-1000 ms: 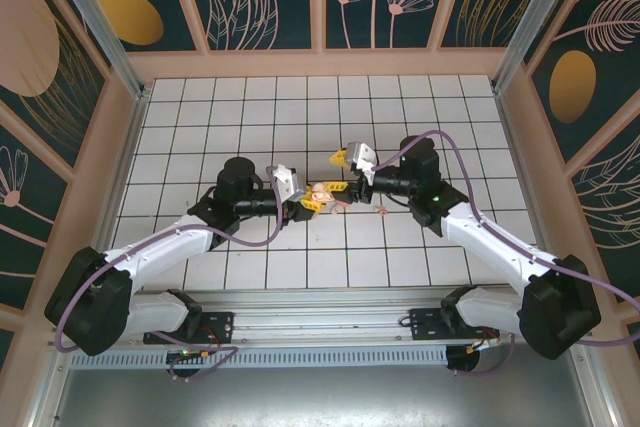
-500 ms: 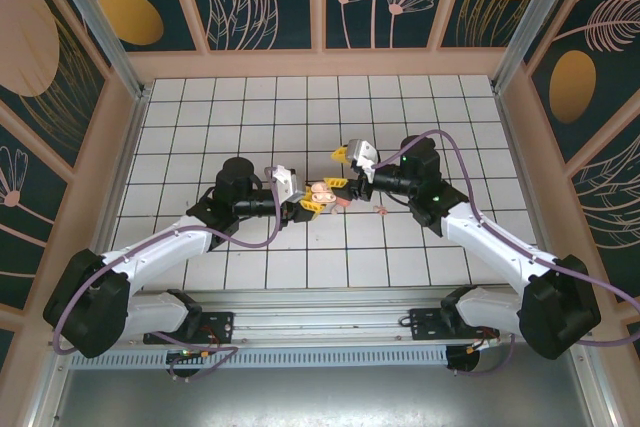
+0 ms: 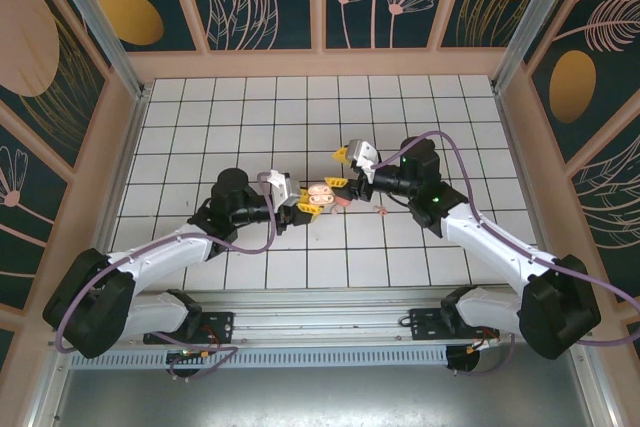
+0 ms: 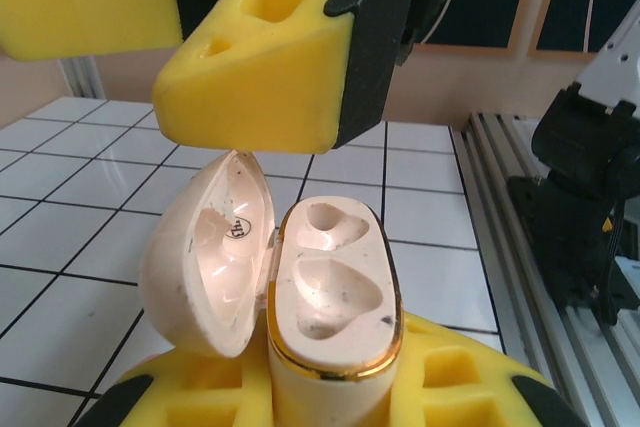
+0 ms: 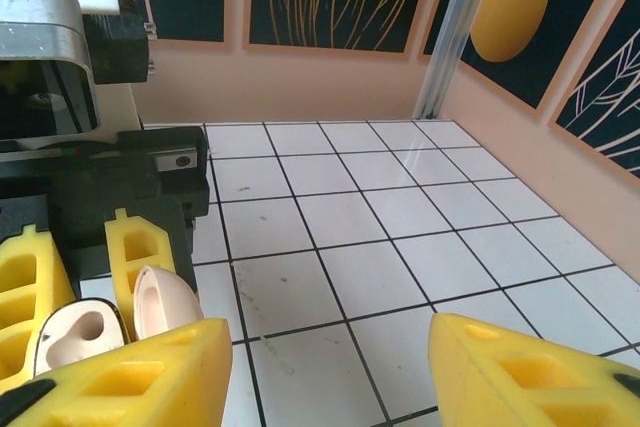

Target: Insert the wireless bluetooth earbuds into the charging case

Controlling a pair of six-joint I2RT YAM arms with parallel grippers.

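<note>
- Left pincer [image 3: 307,203] is clamped on the base of the open pebble-shaped pink-and-cream charging case [image 4: 330,297].
- Right pincer [image 5: 330,367], jaws apart and empty, hovers just far-right of it.

No text you can read, one small dark print [image 4: 240,230] inside the open lid of the charging case [image 4: 330,297], too blurred

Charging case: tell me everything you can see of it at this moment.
The small, rounded, glossy plastic charging case is open, its domed lid swung sideways on a hinge. The inside is cream-white with dark specks; a gold band rims the base, and both moulded wells are empty. It stands upright, base clamped between the yellow foam pads of the left tool. One yellow finger of the right tool hangs close above the lid; contact cannot be told.
</note>
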